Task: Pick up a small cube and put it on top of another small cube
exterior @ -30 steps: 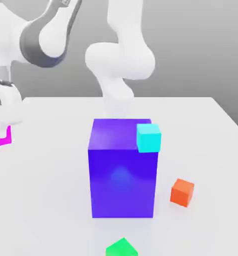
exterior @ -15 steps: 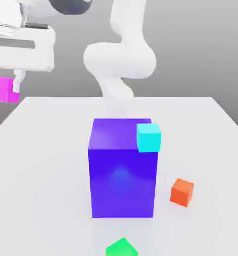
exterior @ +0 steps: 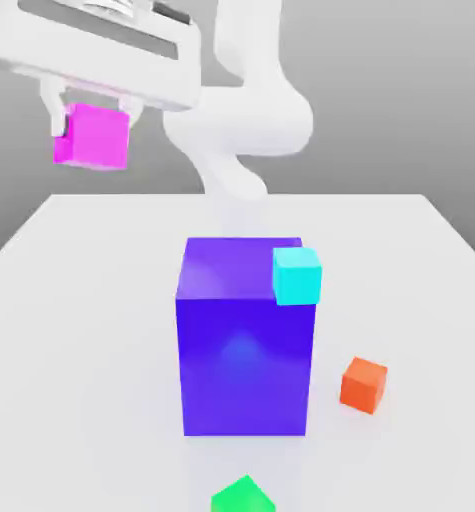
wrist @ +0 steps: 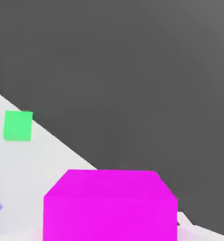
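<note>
End effector (exterior: 93,115) clenched on magenta cube (exterior: 93,137), blue block (exterior: 244,365) standing near green cube (exterior: 243,496).

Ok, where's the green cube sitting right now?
In the exterior view, the green cube sits at the bottom edge, just left of centre, in front of the big blue-purple block and to the left of the orange cube.

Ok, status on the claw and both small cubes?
Claw shut on magenta cube, aloft. Green cube on table, uncovered. Blue block nearby, possible obstacle.
</note>
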{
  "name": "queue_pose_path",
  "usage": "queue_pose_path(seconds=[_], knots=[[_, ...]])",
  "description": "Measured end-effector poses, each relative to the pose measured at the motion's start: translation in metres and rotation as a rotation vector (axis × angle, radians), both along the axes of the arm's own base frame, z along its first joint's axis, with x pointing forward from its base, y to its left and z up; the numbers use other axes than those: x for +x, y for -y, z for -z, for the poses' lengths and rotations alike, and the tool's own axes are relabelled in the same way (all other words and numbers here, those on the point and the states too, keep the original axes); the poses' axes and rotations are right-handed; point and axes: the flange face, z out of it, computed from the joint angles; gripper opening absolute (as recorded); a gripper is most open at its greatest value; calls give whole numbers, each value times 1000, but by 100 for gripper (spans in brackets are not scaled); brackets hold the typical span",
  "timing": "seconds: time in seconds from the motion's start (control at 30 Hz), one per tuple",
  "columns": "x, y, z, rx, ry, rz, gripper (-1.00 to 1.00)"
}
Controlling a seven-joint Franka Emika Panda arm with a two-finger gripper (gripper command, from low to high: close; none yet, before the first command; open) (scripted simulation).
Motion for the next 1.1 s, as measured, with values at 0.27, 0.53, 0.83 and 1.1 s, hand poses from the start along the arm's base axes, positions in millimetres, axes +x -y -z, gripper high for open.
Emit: queue_pose_path(seconds=[0.27, 0.53, 0.83, 1.1], knots=[[34, -56, 26, -144, -78, -369, -100], [68, -97, 83, -246, -188, -741, -100], [99, -114, 178, -280, -321, -1157, -100], [112, -103, 284, -235, -401, -1466, -100]])
